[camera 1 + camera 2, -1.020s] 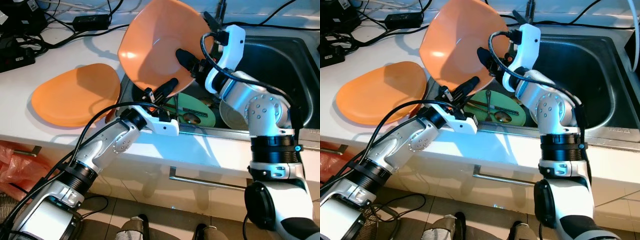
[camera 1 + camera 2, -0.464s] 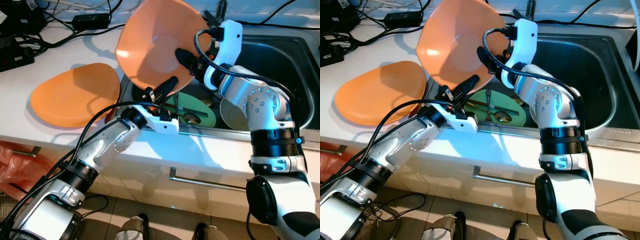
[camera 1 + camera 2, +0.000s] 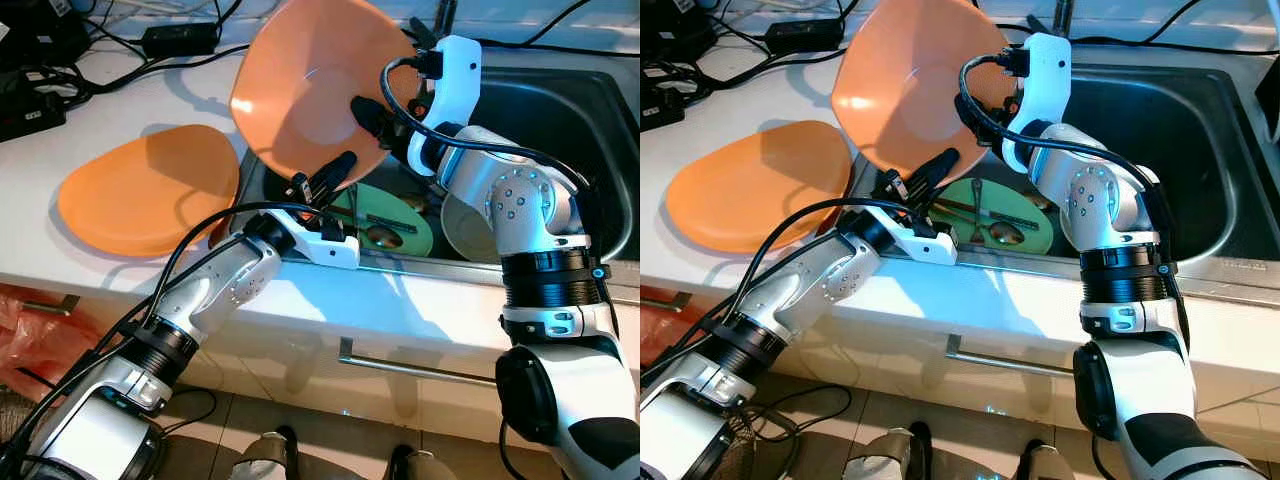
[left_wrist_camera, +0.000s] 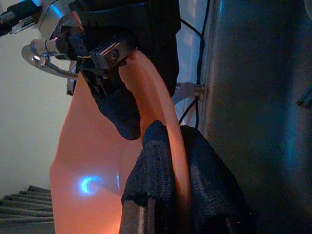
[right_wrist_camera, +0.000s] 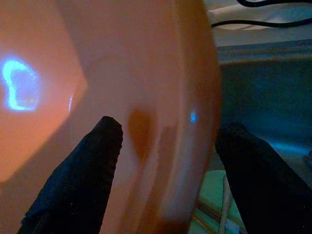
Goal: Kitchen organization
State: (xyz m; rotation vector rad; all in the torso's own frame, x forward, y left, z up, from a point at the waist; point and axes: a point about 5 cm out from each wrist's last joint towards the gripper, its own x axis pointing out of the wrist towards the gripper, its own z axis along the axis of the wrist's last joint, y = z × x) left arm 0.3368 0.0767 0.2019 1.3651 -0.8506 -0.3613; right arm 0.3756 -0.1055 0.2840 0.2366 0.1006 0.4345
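Observation:
A large orange plate (image 3: 300, 90) stands tilted on edge above the left end of the sink (image 3: 560, 110). My left gripper (image 3: 335, 172) reaches up from below and is shut on the plate's lower rim (image 4: 168, 126). My right gripper (image 3: 385, 130) straddles the plate's right rim with its fingers (image 5: 78, 170) spread open, one on the inner face and one behind. A second orange plate (image 3: 150, 190) lies flat on the white counter to the left.
In the sink lie a green plate (image 3: 395, 225) with cutlery on it and a beige bowl (image 3: 465, 225). Cables and a power adapter (image 3: 180, 38) run along the back of the counter. A drawer handle (image 3: 420, 365) sits below; a red bag (image 3: 30, 330) is on the floor at left.
My right wrist has shifted slightly left at the plate's rim. The plate and my left gripper have barely moved.

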